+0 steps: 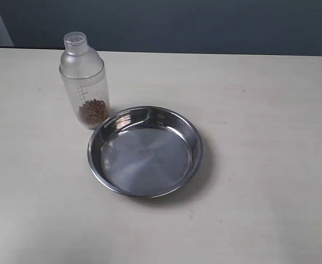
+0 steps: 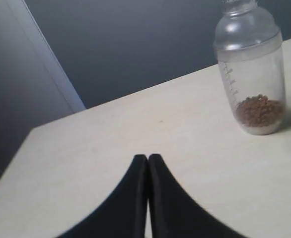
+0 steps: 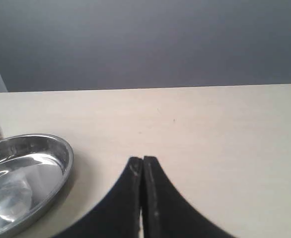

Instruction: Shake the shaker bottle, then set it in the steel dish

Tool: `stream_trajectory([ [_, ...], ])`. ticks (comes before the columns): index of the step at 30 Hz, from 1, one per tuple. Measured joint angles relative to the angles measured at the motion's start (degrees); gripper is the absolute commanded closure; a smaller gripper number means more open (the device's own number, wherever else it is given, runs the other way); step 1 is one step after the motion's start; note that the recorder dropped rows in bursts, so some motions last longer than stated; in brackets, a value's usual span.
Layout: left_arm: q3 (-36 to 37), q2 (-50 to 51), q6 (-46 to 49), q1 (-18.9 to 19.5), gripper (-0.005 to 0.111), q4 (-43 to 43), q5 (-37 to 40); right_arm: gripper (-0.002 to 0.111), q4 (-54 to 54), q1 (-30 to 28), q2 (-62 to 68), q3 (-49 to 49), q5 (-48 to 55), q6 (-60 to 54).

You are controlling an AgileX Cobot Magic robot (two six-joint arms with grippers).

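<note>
Shaker bottle: cap cropped in left wrist view, only a sliver shows in right wrist view. It stands upright on table, just beside steel dish, brown granules at its bottom. Dish bare inside. Left pincer and right pincer both closed tight, gripping nothing.

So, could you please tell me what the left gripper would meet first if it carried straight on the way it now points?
Probably the dark backdrop: the left gripper, fingers shut, aims almost level over the tabletop, and the shaker bottle stands well off that line. Depth is hard to judge.
</note>
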Motion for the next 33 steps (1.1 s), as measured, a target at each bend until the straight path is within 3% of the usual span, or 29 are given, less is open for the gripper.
stream_trajectory([
  [5, 0.0, 0.0, 0.9, 0.0, 0.106, 10.9, 0.0, 0.109, 0.0, 0.0, 0.0, 0.0, 0.0, 0.0],
  [16, 0.0, 0.0, 1.2, 0.0, 0.106, 13.4, -1.8, 0.109, 0.0, 0.0, 0.0, 0.0, 0.0, 0.0],
  [19, 0.0, 0.0, -5.4, 0.0, 0.106, 2.2, -9.1, 0.109, 0.0, 0.0, 0.0, 0.0, 0.0, 0.0],
  [21, 0.0, 0.0, -12.7, 0.0, 0.106, -14.0, -15.6, 0.109, 0.0, 0.0, 0.0, 0.0, 0.0, 0.0],
  [24, 0.1, 0.0, -17.4, 0.0, 0.106, -28.9, -22.8, 0.109, 0.0, 0.0, 0.0, 0.0, 0.0, 0.0],
  [28, 0.1, 0.0, -19.1, 0.0, 0.106, -36.0, -30.0, 0.109, 0.0, 0.0, 0.0, 0.0, 0.0, 0.0],
  [33, 0.1, 0.0, -19.6, 0.0, 0.106, -37.7, -33.5, 0.109, 0.0, 0.0, 0.0, 0.0, 0.0, 0.0],
])
